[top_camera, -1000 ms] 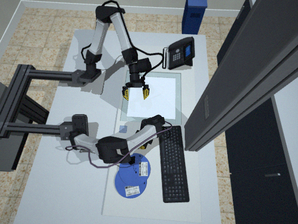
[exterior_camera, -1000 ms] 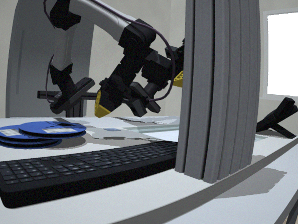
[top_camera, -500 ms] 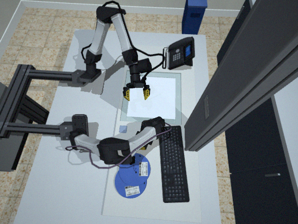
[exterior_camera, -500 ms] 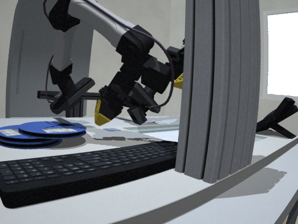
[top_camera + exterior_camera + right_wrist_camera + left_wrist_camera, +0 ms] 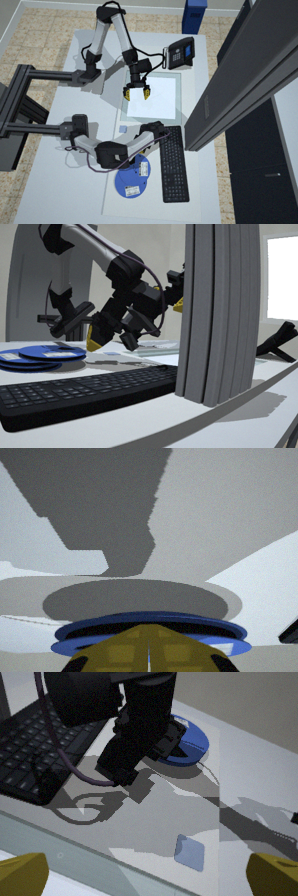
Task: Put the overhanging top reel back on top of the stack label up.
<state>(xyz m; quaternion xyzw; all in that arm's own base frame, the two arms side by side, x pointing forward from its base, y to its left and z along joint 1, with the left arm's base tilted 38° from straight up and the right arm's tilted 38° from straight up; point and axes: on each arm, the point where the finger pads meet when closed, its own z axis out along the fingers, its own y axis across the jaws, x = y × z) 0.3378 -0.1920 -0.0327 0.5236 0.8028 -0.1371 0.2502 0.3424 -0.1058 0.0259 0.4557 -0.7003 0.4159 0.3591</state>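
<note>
The blue top reel [image 5: 136,176] [image 5: 50,349] [image 5: 196,747] [image 5: 65,647] lies flat, label up, on the blue reel stack [image 5: 123,191] [image 5: 12,351]. It is shifted off the stack toward the right gripper, with its edge overhanging. My right gripper [image 5: 142,152] [image 5: 93,349] [image 5: 148,632] is shut and empty, tips low beside the overhanging edge; whether they touch it I cannot tell. The right arm hides part of the reel in the top view. My left gripper [image 5: 137,98] [image 5: 148,861] is open and empty, above the white panel, away from the reels.
A black keyboard [image 5: 174,163] [image 5: 75,389] lies beside the reels. A small blue square [image 5: 123,129] [image 5: 190,853] lies between the reels and the white panel [image 5: 160,100]. A desk phone [image 5: 179,53] stands at the far end. A thick grey post [image 5: 220,312] stands beyond the keyboard.
</note>
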